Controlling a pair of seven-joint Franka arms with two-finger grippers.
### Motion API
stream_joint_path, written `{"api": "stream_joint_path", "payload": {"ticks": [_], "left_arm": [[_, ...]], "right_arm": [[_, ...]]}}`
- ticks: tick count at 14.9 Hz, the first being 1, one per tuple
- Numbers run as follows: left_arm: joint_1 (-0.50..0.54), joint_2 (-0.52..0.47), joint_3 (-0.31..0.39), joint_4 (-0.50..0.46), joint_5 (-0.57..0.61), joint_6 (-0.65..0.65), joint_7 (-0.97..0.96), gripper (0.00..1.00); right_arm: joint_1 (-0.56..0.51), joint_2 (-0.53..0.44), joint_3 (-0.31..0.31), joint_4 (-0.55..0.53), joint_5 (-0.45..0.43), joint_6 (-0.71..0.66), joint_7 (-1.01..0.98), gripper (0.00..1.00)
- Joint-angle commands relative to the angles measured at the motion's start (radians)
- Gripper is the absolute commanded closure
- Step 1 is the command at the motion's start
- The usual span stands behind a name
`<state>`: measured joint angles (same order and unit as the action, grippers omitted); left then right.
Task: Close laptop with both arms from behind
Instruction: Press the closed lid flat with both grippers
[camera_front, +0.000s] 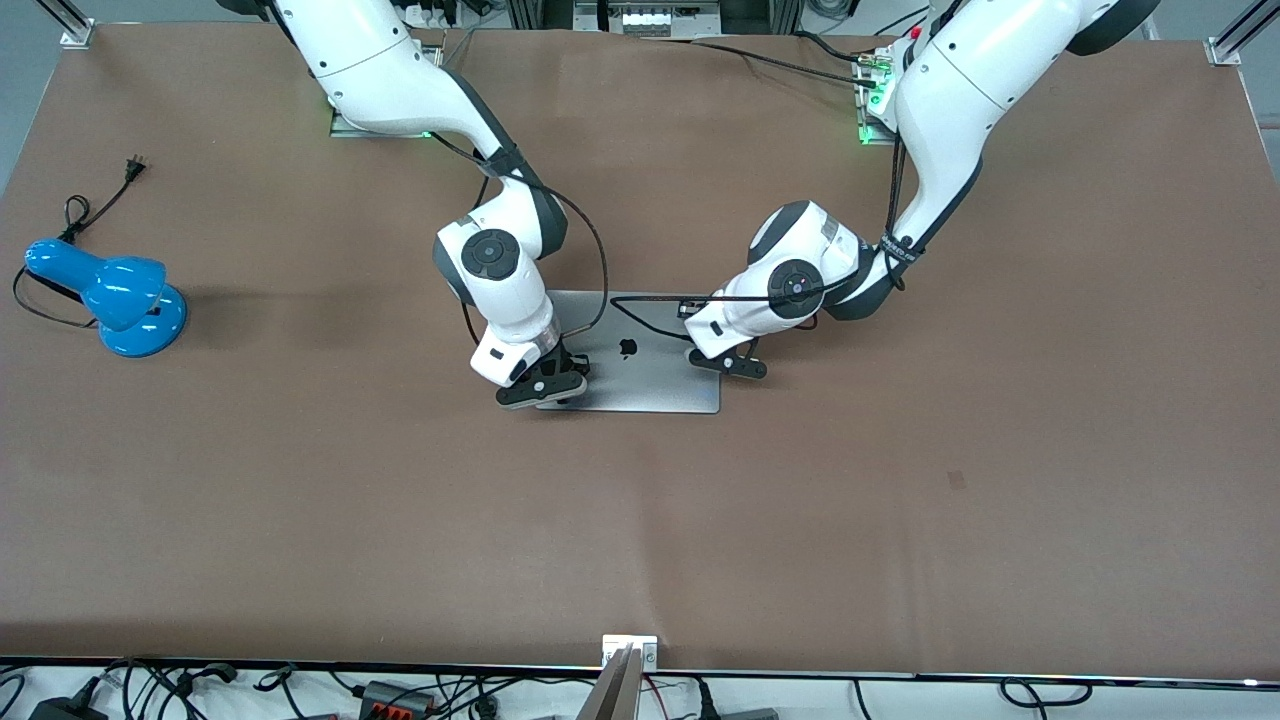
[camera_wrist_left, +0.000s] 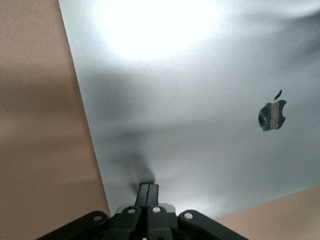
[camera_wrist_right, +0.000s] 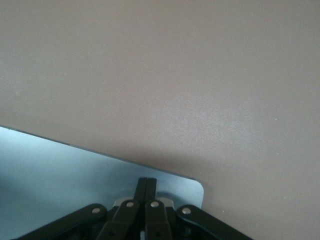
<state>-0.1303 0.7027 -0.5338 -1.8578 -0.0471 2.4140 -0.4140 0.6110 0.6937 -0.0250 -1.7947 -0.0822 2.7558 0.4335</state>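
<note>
A brown tabletop (camera_front: 900, 480) holds the closed laptop (camera_front: 640, 375) mid-table. The left gripper (camera_front: 735, 366) and right gripper (camera_front: 545, 385), fingers pressed together and empty, rest on its lid.

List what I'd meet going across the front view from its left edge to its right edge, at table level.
Blue desk lamp → right gripper, shut, on the lid → closed laptop, by its apple logo → left gripper, shut, on the lid.
</note>
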Motion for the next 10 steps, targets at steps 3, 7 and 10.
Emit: {"api": "stream_joint_path", "payload": {"ticks": [3, 7, 10], "left_arm": [[-0.015, 0.018, 0.020, 0.012, 0.033, 0.027, -0.019, 1.00], [-0.002, -0.011, 0.020, 0.012, 0.035, 0.001, -0.026, 1.00], [0.008, -0.069, 0.018, 0.012, 0.035, -0.050, -0.026, 1.00]], "right_arm": [[0.007, 0.035, 0.002, 0.064, -0.001, -0.097, -0.002, 1.00], [-0.007, -0.037, 0.000, 0.146, -0.005, -0.413, -0.016, 1.00], [-0.040, -0.097, 0.005, 0.166, 0.001, -0.554, -0.036, 1.00]]}}
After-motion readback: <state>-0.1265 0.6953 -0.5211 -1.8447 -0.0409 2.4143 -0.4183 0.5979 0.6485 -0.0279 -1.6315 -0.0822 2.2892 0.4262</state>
